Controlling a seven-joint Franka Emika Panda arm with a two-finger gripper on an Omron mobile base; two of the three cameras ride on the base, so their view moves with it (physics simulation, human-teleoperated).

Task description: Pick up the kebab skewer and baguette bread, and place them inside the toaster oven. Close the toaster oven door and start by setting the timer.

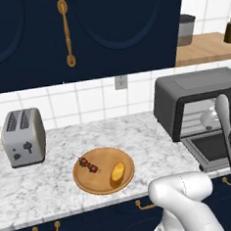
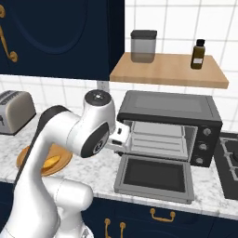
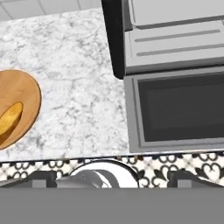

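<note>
On the marble counter a round wooden plate point(image 1: 93, 185) carries the kebab skewer point(image 1: 89, 164) on its left side and the golden baguette bread point(image 1: 118, 172) on its right. The dark grey toaster oven point(image 1: 194, 89) stands to the right of the plate. Its door point(image 1: 213, 149) lies dropped flat open, showing the wire rack point(image 3: 175, 41). My gripper point(image 3: 111, 177) hangs open and empty above the counter's front edge, between the plate point(image 3: 26, 94) and the open door point(image 3: 183, 107). The baguette bread point(image 3: 9, 119) lies at the left edge of the hand view. My arm hides part of the plate point(image 2: 60, 155) in the right base view.
A silver two-slot toaster point(image 1: 23, 137) stands at the counter's left. Above the toaster oven point(image 2: 167, 104) a wooden shelf point(image 2: 169, 72) carries a canister point(image 2: 143, 45) and a dark bottle point(image 2: 198, 54). A stove top point(image 2: 230, 160) adjoins the oven's right. Dark blue cabinets hang overhead.
</note>
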